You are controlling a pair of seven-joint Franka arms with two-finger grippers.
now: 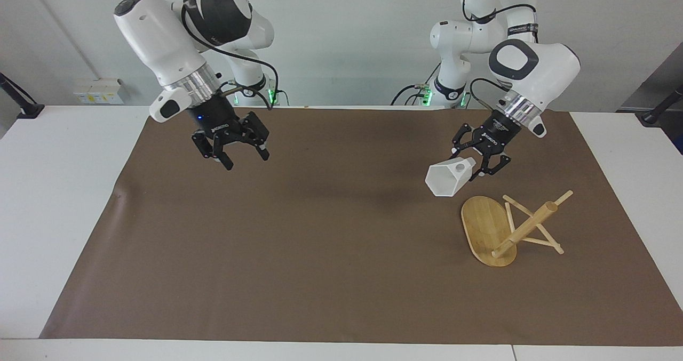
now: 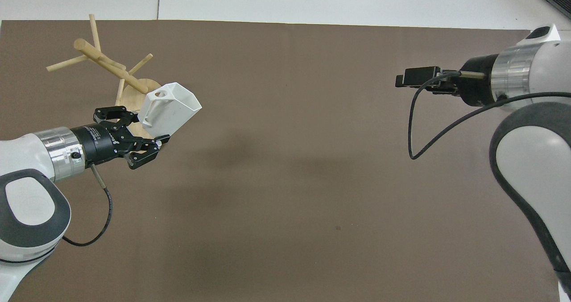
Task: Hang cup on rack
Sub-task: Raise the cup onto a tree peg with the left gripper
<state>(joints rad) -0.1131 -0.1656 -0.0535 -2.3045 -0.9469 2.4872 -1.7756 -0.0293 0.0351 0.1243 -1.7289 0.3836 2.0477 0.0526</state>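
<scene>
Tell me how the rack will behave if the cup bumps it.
The rack will likely shift or tip: thin bamboo looks light, nothing clamps its base. Its pegs look slender, so may flex. The cup in the left hand seems rigid.

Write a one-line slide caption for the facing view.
Left gripper carries the white faceted cup in the air beside the bamboo mug rack; right gripper waits open over the brown mat.
</scene>
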